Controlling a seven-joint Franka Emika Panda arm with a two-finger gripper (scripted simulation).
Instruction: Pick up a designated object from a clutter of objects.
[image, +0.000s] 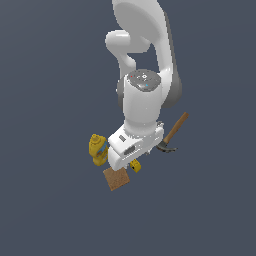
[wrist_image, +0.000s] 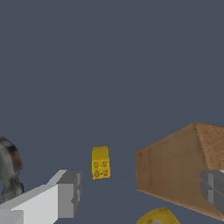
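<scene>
The designated object, a tiny bright-yellow block (wrist_image: 100, 162) with dark studs, lies on the grey floor and peeks out beside the hand in the exterior view (image: 135, 166). My gripper (wrist_image: 140, 190) is open, its fingers (wrist_image: 69, 193) spread wide with nothing held. In the wrist view the block sits between the two fingers, closer to one of them and apart from it. The clutter around it is a tan cardboard box (wrist_image: 175, 168), a yellow bottle (image: 97, 148) and a wooden-handled hammer (image: 175, 131). In the exterior view the white hand (image: 131, 147) hides the fingertips.
The box (image: 116, 178) lies close to the block, and part of it shows between the fingers in the wrist view. The hammer's dark head (wrist_image: 8, 170) shows at the edge of the wrist view, the bottle's rim (wrist_image: 157, 216) at another edge.
</scene>
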